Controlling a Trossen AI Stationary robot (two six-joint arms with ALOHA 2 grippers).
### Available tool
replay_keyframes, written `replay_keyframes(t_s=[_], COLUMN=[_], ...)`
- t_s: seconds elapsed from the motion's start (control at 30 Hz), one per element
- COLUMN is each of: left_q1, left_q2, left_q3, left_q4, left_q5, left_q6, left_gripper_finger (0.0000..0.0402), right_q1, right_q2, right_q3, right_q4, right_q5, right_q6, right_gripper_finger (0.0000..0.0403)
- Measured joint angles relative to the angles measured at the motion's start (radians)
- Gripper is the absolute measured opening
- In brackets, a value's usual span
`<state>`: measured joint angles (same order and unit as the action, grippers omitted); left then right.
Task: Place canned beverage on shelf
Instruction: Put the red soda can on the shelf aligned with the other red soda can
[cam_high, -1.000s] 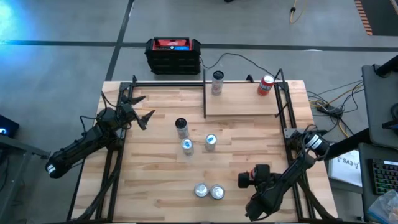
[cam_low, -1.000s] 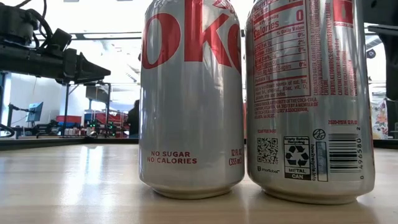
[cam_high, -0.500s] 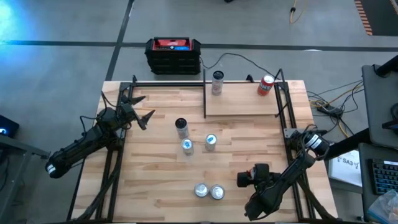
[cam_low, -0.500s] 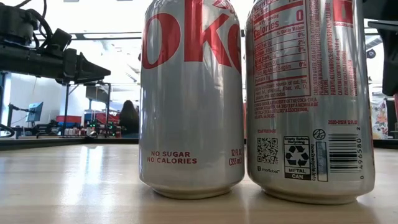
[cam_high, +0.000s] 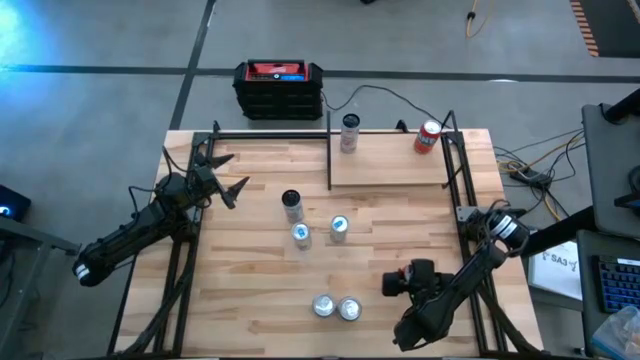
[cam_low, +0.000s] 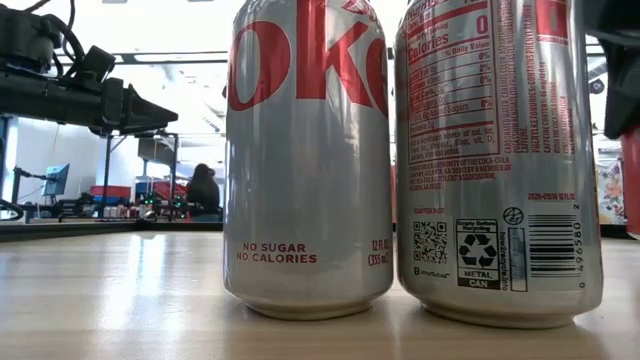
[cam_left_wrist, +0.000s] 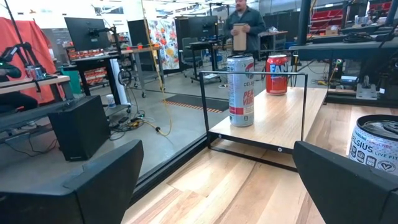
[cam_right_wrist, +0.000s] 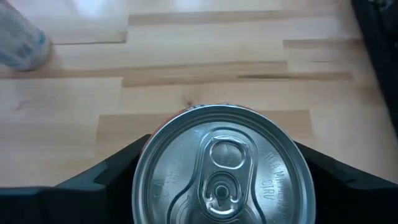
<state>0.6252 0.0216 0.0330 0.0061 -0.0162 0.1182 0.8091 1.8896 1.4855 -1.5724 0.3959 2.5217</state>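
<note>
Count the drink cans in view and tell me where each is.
8. On the shelf: tall can, red can. Mid-table: dark-topped can, two silver cans. Near edge: paired cans side by side. The last can sits in the right claw, hidden from above.

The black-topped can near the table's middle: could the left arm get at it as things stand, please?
Probably yes. The left gripper is open and empty, facing that can across bare table, with nothing between them; the other cans stand beyond it.

Eight cans (cam_high: 337, 229) (two on the shelf (cam_high: 390, 168)), two arms.
</note>
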Motion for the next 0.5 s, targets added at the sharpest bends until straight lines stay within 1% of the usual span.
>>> replay_keyframes(t_s=[0.13,0.27,0.5], left_q1=[0.0,0.0,0.0], left_q2=[0.0,0.0,0.0], left_q3=[0.0,0.0,0.0], left_q4=[0.0,0.0,0.0], left_q5=[0.0,0.0,0.0], left_q6=[0.0,0.0,0.0], left_gripper_finger=[0.0398,0.0398,0.0398], right_q1=[-0.023,-0.048,-0.123], right_q2=[-0.014,-0.028,-0.097], right_q3=[-0.002,-0.002,-0.017], right_q4=[0.001,0.002,0.0], right_q5=[-0.003,-0.003,0.003], right_q6=[-0.001,-0.037,-0.11], right_gripper_finger=[0.0285,0.0285,0.0285])
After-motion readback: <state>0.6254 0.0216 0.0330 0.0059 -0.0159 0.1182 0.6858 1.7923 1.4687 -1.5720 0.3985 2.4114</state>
